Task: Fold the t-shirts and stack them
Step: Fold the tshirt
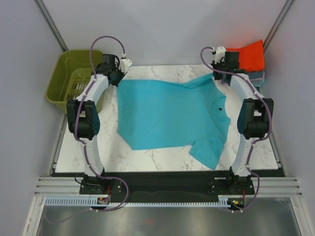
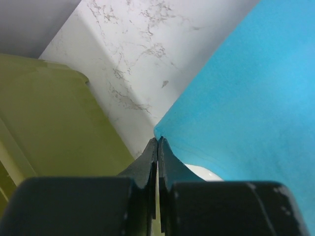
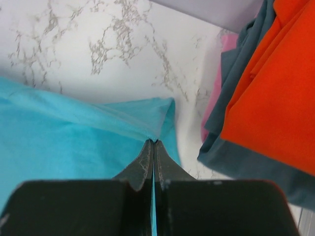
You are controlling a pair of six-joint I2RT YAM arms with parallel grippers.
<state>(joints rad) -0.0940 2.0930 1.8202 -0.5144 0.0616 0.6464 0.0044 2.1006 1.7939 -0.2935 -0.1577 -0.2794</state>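
Note:
The teal t-shirt (image 1: pixel 167 113) lies spread on the marble table, collar to the right. My left gripper (image 1: pixel 117 78) is shut on its far left corner; the left wrist view shows the tips (image 2: pixel 158 141) pinching the teal edge (image 2: pixel 236 98). My right gripper (image 1: pixel 220 78) is shut on the far right sleeve; in the right wrist view the tips (image 3: pixel 154 142) pinch the teal cloth (image 3: pixel 74 142), which shows between the fingers. The folded orange-red shirt (image 1: pixel 251 53) lies on the folded grey-blue shirt (image 1: pixel 259 76) at the back right, and both show in the right wrist view (image 3: pixel 275 93) (image 3: pixel 256 162).
The olive-green basket (image 1: pixel 74 73) stands on the table's left back corner, close to the left gripper, and shows in the left wrist view (image 2: pixel 54 128). A pink cloth edge (image 3: pixel 216 93) shows under the grey-blue shirt. Marble table (image 1: pixel 157 155) ends near the arm bases.

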